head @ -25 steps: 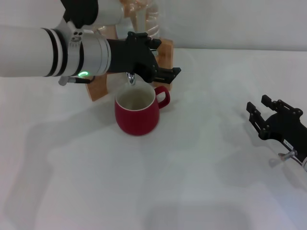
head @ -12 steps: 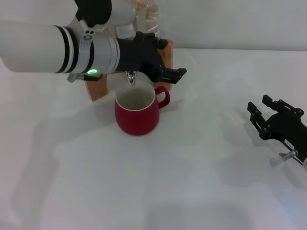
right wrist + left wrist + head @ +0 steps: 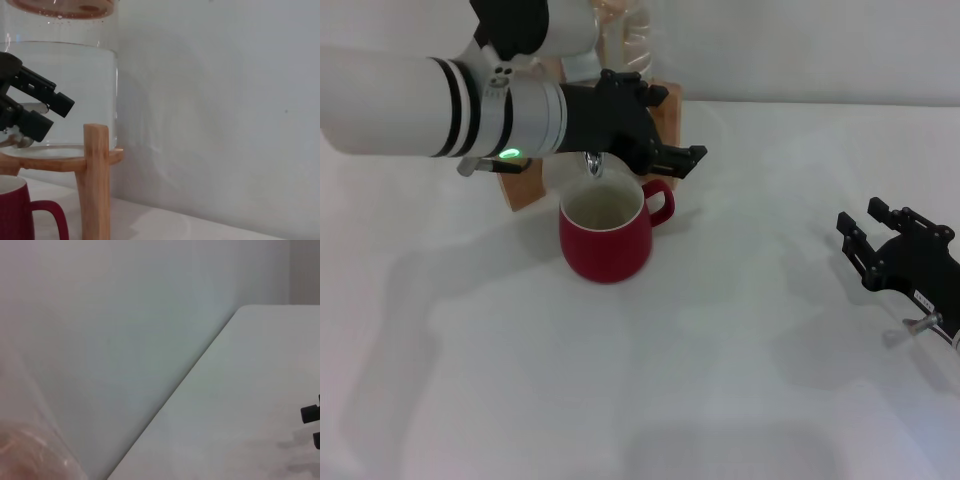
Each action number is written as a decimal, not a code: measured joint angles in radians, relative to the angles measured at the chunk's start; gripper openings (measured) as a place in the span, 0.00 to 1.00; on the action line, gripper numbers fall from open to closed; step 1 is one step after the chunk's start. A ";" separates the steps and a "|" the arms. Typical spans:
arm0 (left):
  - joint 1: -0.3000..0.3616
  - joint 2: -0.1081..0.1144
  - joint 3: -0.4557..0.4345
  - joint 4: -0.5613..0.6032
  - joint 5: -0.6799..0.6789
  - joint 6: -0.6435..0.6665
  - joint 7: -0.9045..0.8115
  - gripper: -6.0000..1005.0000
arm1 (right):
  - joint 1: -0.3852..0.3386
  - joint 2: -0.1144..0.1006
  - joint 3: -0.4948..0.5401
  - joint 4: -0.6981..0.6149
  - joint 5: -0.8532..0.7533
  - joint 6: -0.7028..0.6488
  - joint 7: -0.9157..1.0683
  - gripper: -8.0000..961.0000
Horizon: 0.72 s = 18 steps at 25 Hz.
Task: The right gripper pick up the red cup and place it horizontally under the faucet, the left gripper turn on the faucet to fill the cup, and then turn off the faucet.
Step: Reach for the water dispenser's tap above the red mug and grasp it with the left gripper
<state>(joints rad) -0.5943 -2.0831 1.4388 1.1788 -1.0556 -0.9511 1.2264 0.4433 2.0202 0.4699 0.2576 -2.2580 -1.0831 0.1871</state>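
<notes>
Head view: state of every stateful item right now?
red cup: upright under the spout, free of both grippers
faucet: no stream visible
left gripper: at the faucet lever
right gripper: parked far right, jaws open, empty
water jug: holds water

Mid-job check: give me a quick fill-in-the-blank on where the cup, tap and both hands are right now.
1. The red cup stands upright directly below the ____ of the tap.
2. The left hand is up at the tap, while the right hand sits apart on the ____ side of the table.
3. The cup's handle points toward the robot's ____.
4. The water jug rests on a ____ stand.

Missing words: spout; right; right; wooden
</notes>
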 joint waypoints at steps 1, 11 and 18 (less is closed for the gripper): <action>0.002 0.000 0.000 0.000 0.000 0.000 0.000 0.87 | 0.000 0.000 0.000 0.000 0.000 0.000 0.000 0.42; 0.007 -0.002 0.006 0.003 0.000 -0.006 -0.003 0.87 | 0.000 0.000 -0.001 0.001 0.000 0.000 0.000 0.42; 0.025 -0.002 0.015 0.033 0.002 -0.014 -0.020 0.87 | -0.001 0.000 -0.001 -0.001 0.000 0.000 0.000 0.42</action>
<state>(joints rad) -0.5693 -2.0847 1.4537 1.2118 -1.0535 -0.9655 1.2064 0.4420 2.0202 0.4694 0.2566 -2.2580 -1.0830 0.1872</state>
